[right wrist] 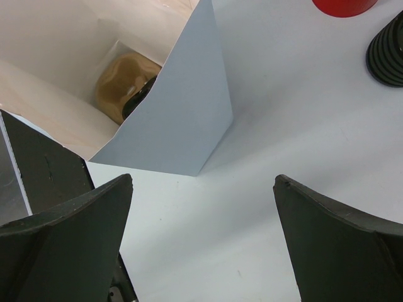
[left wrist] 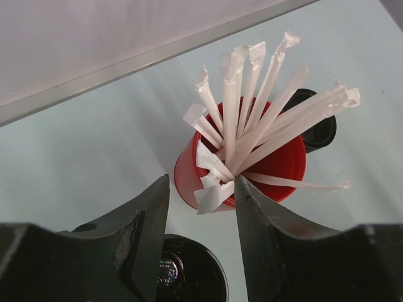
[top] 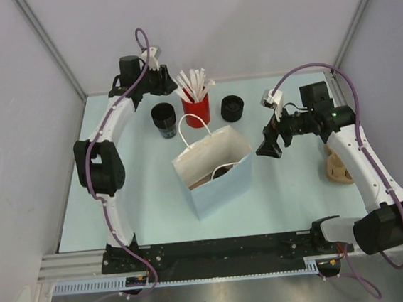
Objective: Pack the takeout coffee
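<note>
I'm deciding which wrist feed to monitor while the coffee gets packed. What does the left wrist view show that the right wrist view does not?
Only the left wrist view: the white wrapped sticks standing in the red cup, the left hand, and a black cup right below it. Only the right wrist view: the white paper bag with a tan tray inside, and the right hand, wide open. Both: the red cup, though the right wrist view catches only its edge, and the other black cup beside it.
</note>
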Robot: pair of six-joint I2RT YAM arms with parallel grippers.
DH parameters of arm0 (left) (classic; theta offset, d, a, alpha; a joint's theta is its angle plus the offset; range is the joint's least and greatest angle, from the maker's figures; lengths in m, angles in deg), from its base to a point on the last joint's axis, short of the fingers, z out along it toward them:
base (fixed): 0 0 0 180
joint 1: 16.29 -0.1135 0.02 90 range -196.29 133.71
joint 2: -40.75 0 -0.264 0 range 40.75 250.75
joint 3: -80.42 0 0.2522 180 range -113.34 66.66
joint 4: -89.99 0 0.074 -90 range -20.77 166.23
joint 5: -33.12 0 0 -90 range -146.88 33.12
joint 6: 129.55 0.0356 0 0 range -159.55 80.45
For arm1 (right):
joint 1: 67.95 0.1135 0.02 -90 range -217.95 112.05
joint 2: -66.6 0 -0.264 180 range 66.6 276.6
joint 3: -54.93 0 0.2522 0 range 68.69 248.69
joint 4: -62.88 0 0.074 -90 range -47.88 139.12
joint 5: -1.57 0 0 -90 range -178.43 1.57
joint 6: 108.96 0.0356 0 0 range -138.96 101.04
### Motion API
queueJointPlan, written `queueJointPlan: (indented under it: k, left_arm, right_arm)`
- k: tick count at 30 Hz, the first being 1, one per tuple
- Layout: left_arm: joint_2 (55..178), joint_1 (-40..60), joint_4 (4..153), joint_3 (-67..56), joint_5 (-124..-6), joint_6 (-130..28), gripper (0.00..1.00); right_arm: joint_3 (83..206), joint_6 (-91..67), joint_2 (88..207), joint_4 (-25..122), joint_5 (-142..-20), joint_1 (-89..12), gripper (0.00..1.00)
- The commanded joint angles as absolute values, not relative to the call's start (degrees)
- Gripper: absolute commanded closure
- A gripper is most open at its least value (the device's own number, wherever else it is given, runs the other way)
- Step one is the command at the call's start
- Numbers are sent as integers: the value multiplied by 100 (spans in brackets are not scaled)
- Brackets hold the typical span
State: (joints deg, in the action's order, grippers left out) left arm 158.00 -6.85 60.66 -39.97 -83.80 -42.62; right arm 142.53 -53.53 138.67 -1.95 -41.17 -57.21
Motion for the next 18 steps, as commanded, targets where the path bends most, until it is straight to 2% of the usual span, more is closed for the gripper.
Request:
queueJointPlan:
  k: [1, 7, 12, 18]
  left_arm:
    - [15790, -750, 6208, -4171, -8624, -4359, 53]
    - [15808, -758, 6243, -4136, -8633, -4377, 68]
    - [15817, -758, 6191, -4119, -8703, -4394, 69]
    - [15826, -758, 6129, -4110, -8764, -4359, 80]
  right_arm:
    - [14217, -5438, 13806, -71, -4097, -5732, 0]
    - [14182, -5465, 13788, -71, -4088, -5732, 0]
    - [14164, -5473, 13753, -54, -4071, -5732, 0]
    - [14155, -5473, 13735, -62, -4088, -5723, 0]
